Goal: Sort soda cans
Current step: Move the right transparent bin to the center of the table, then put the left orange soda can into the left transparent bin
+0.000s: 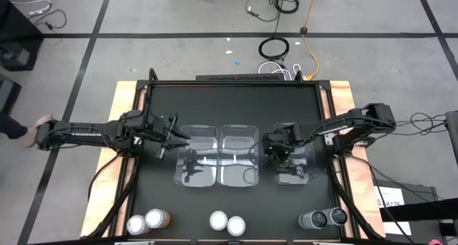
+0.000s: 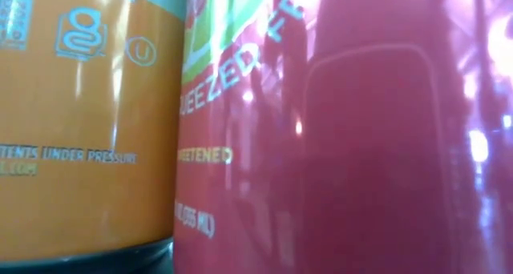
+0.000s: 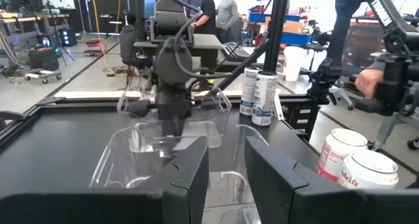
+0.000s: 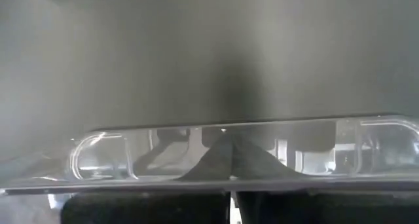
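Cans [image 1: 227,222] are looking smooth, hard and slippery; grabbing round the side seems best. Left gripper [image 1: 174,136] is holding its fingers slightly apart, empty; right gripper [image 1: 275,149] is pressing its fingers together.

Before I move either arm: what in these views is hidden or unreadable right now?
- Low view: the orange-sided can and red-sided can fill the picture, hiding table and arms.
- High view: clear plastic bins show no cans; glare blurs the bin floors.
- Right wrist view: only a bin rim shows.
- High view: dark grey cans too small to read.
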Motion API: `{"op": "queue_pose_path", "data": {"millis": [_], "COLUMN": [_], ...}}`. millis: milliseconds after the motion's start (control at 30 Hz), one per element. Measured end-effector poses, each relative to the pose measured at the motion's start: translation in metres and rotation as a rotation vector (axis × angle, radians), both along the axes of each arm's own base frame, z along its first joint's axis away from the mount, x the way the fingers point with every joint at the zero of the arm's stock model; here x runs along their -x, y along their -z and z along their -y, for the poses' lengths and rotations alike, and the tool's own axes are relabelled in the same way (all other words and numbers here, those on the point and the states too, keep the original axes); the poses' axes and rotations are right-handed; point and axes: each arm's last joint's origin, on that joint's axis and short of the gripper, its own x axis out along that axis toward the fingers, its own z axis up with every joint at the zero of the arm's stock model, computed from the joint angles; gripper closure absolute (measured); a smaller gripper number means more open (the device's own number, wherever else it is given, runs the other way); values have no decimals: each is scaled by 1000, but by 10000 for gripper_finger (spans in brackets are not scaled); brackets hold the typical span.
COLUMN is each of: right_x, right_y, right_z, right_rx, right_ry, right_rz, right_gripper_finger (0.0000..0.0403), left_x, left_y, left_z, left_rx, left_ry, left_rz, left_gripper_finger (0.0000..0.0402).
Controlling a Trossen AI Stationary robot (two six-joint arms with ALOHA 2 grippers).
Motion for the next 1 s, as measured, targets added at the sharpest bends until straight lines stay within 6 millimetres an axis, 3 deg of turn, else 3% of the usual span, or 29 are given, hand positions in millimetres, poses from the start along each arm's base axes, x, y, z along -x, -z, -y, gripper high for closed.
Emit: {"op": "queue_pose_path", "data": {"millis": [333,533,833,1000], "right_x": [-53,-71,-63,-50], "right_y": [5,-1,-1,-13], "right_z": [-3,-3,-3,-2], "right_rx": [-3,-12,6,14], "right_ry": [-8,39,68,81], "right_rz": [-11,6,-92,-139], "right_gripper_finger": [403,403,403,403], "left_x": [0,0,0,0], "left_y": [0,0,0,2], "left_z": [1,1,1,0], "left_rx": [1,2,2,4], "left_ry": [21,21,20,17], "left_rz": [0,0,0,-25], "left_gripper_finger": [292,292,292,292]}}
